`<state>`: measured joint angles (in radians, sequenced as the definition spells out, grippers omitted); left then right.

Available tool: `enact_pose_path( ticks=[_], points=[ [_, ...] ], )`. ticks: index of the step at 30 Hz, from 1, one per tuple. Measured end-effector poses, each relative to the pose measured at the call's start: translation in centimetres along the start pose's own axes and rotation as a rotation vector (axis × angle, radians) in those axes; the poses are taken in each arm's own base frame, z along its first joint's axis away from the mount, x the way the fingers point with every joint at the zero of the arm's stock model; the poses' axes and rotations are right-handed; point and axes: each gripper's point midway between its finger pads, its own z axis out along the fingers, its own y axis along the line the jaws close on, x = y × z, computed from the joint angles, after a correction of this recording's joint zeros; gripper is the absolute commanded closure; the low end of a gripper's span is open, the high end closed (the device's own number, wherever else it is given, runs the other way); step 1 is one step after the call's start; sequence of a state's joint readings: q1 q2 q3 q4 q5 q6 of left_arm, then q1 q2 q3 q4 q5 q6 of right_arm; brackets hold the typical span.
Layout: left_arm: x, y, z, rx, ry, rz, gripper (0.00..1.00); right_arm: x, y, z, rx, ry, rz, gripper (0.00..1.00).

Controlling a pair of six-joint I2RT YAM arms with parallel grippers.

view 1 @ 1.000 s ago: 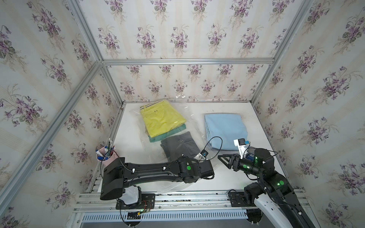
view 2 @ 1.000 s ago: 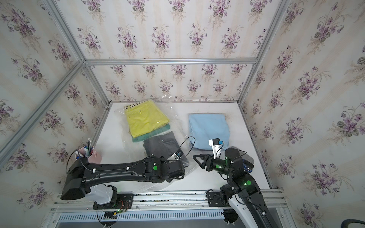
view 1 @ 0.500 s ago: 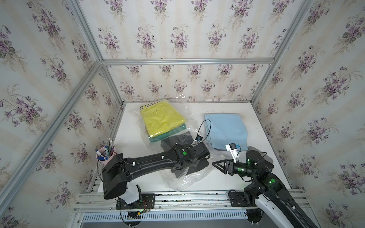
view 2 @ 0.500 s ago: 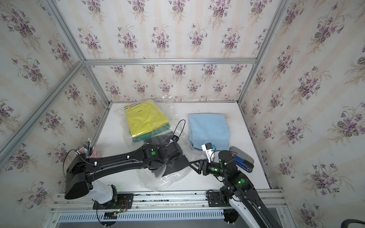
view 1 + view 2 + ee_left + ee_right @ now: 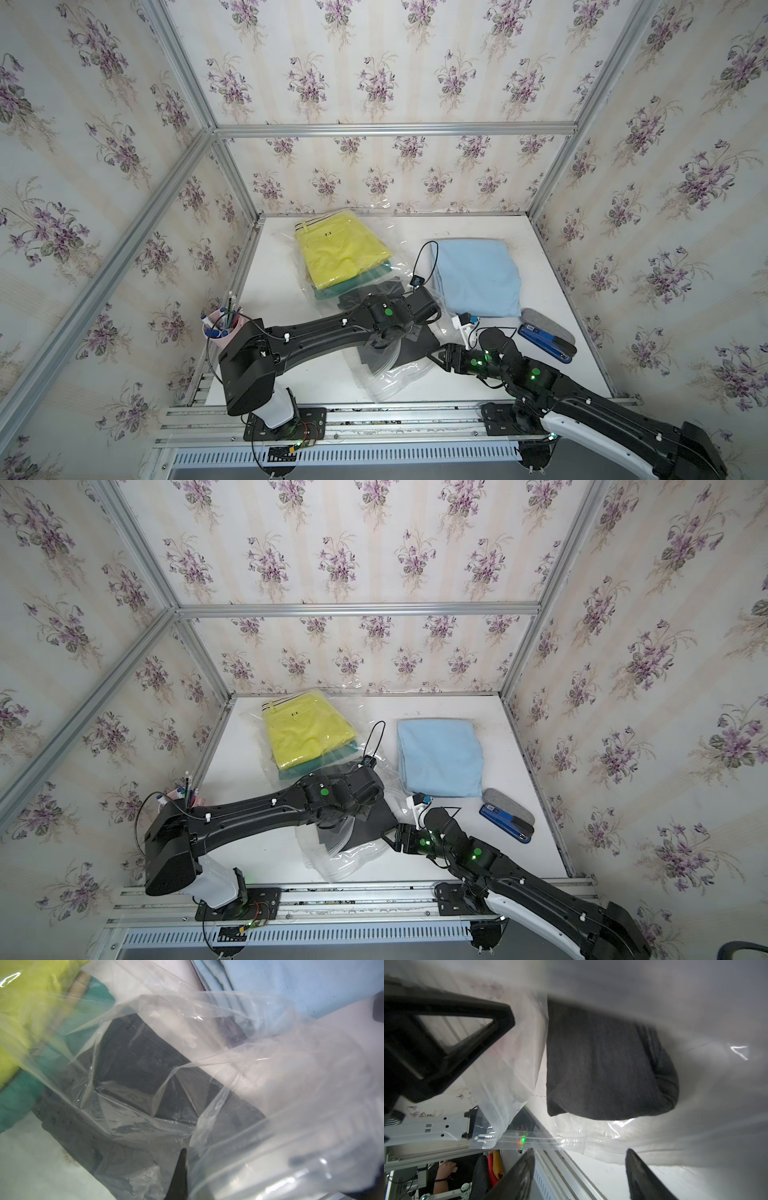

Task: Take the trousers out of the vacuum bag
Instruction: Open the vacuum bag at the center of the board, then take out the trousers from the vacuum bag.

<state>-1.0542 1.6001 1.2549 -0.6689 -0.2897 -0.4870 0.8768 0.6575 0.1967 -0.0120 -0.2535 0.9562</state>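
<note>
A clear vacuum bag (image 5: 388,376) lies on a worktop (image 5: 307,374). The left jaws are pressed together on the upper film at its mouth, holding it up, while the right jaws stand spread just outside the mouth, facing black trousers (image 5: 602,1059) just inside. If they close too soon, the right jaws would likely pinch loose film instead of cloth and drag the bag, or the slick film may slip from the left pinch and fall over the opening. Deeper in the bag lie yellow-green trousers (image 5: 336,253) and teal trousers (image 5: 355,286); light blue trousers (image 5: 478,274) lie outside, beside it.

The vacuum bag (image 5: 386,376) is glossy crinkled plastic; the black trousers (image 5: 602,1059) are matt cloth.
</note>
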Motion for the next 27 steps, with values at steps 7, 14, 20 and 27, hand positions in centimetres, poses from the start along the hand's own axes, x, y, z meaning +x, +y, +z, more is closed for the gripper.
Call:
enact_pose_path(
  ticks=[7, 14, 20, 27],
  points=[
    [0.1, 0.2, -0.5, 0.009, -0.011, -0.006, 1.00, 0.0, -1.1, 1.5, 0.040, -0.032, 0.073, 0.31],
    [0.4, -0.1, -0.5, 0.032, -0.009, -0.004, 1.00, 0.3, -1.6, 2.9, 0.069, -0.026, 0.093, 0.30],
    [0.4, -0.8, -0.8, 0.056, -0.023, 0.007, 1.00, 0.0, -3.4, 3.0, 0.125, -0.086, 0.159, 0.30],
    [1.1, -0.6, -0.5, 0.056, -0.021, 0.009, 1.00, -0.7, -4.9, 3.4, 0.168, -0.150, 0.199, 0.31]
  ],
)
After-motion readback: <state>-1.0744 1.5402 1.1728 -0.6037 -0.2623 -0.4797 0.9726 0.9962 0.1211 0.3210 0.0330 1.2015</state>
